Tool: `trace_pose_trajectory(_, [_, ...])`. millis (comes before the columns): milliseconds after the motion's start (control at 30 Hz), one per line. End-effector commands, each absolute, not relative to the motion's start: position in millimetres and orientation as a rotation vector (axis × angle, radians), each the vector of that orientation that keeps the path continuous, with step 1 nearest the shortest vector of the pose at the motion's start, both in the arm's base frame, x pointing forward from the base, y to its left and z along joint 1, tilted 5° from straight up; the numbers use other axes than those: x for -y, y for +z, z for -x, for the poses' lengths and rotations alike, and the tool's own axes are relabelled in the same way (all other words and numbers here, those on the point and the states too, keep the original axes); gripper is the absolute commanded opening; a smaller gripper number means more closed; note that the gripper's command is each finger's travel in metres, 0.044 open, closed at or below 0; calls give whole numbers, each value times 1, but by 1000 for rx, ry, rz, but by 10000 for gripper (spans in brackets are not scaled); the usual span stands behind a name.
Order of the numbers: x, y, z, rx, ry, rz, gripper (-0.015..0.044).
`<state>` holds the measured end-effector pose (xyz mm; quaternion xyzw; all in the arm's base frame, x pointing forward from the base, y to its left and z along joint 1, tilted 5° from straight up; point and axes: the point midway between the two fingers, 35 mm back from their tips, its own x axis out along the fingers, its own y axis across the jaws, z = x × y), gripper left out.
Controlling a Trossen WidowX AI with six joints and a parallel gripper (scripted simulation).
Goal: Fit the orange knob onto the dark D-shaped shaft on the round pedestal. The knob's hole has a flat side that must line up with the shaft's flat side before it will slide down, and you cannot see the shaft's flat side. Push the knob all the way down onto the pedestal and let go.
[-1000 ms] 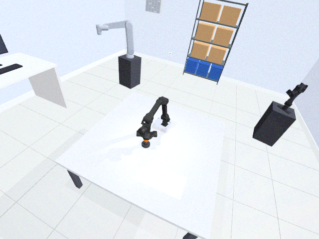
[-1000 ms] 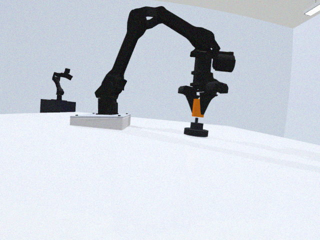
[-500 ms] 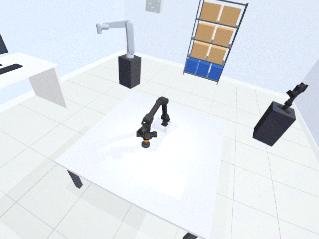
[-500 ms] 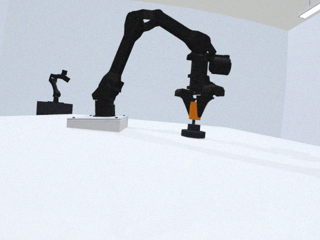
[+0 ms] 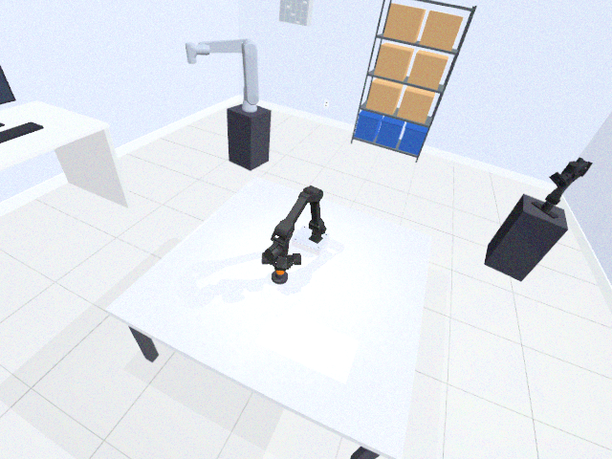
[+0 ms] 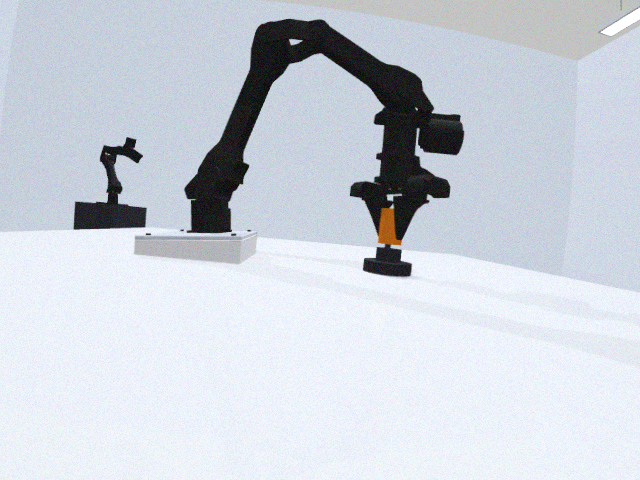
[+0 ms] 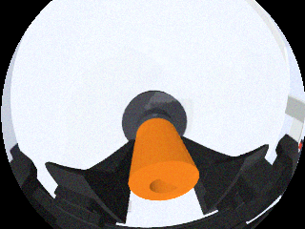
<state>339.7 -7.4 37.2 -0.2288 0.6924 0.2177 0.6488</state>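
The orange knob [image 5: 280, 272] [image 6: 387, 225] [image 7: 163, 159] is upright between the fingers of my gripper [image 6: 389, 236] [image 7: 156, 143], which is shut on it. The dark round pedestal [image 5: 279, 279] [image 6: 387, 267] [image 7: 135, 111] stands on the table directly under the knob. In the exterior view a small gap remains between the knob's bottom and the pedestal's raised collar, with a short dark bit of the shaft [image 6: 387, 246] showing in it. The rest of the shaft is hidden, apparently inside the knob. The shaft's flat side cannot be seen.
The arm's pale base plate [image 6: 188, 246] sits on the white table [image 5: 306, 316] [image 6: 258, 361] behind the pedestal in the top view. A grey arm on a dark stand [image 5: 249, 138], another dark stand [image 5: 526, 239], a desk [image 5: 74, 123] and a shelf of boxes are away from the table.
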Motion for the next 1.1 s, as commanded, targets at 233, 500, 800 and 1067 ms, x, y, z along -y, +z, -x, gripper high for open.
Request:
trace_pose_trajectory(233, [8,29,-340,-1571,495,522,0])
trace_pose_trajectory(500, [8,31,-339,-1574,494,520,26])
trace_pose_trajectory(800, [8,31,-339,-1574,494,520,262])
trace_pose_trajectory(1067, [8,31,-339,-1574,494,520,440])
